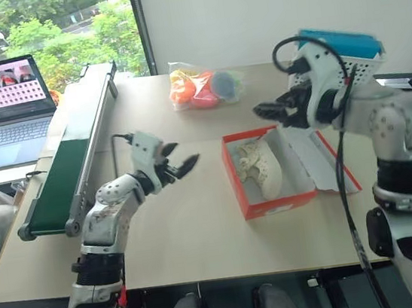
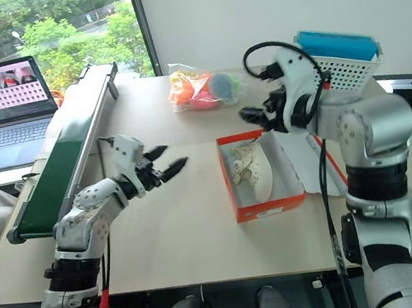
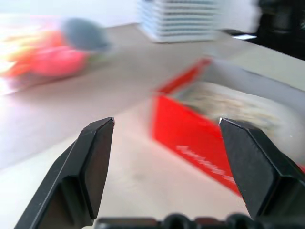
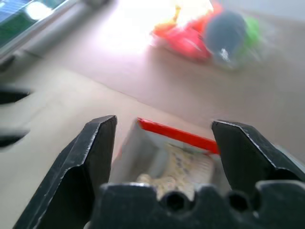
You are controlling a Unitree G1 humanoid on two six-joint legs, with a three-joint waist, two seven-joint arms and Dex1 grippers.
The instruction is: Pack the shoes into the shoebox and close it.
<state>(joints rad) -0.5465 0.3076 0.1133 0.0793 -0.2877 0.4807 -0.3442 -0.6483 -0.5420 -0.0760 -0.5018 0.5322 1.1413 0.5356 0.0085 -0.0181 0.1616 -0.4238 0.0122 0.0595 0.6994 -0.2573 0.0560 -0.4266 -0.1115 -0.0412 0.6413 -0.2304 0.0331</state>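
I find the shoebox (image 1: 281, 205), a flat rectangular red-orange cardboard tray with a pale lining, lying open on the beige matte surface (image 1: 187, 240), toward its right half and nearer the near edge than the far one. Its lid is folded flat out on the box's right side, and my right arm's cable covers a small part of it. Inside the box I see the shoes (image 1: 259, 166): cream, moulded, clog-shaped, with many round holes. I can make out one clearly, and I cannot tell whether a second lies beside or beneath it.

My left pincer (image 1: 181, 165) hangs over the surface left of the box, well apart from it, its two black wedge-shaped fingers spread wide and holding nothing. My right pincer (image 2: 256, 119) hangs above the far end of the box, fingers likewise parted and empty.

A clear, crinkled bag of colourful toys (image 1: 203, 86) sits near the far edge. A white perforated basket (image 2: 342, 64) with a blue top stands at the far right corner, partly screened by my right arm. A long conveyor (image 1: 71, 164) with a green belt and grey metal frame runs along the left edge. A laptop (image 1: 9, 104) stands open beyond it, cut off at the frame's left side.
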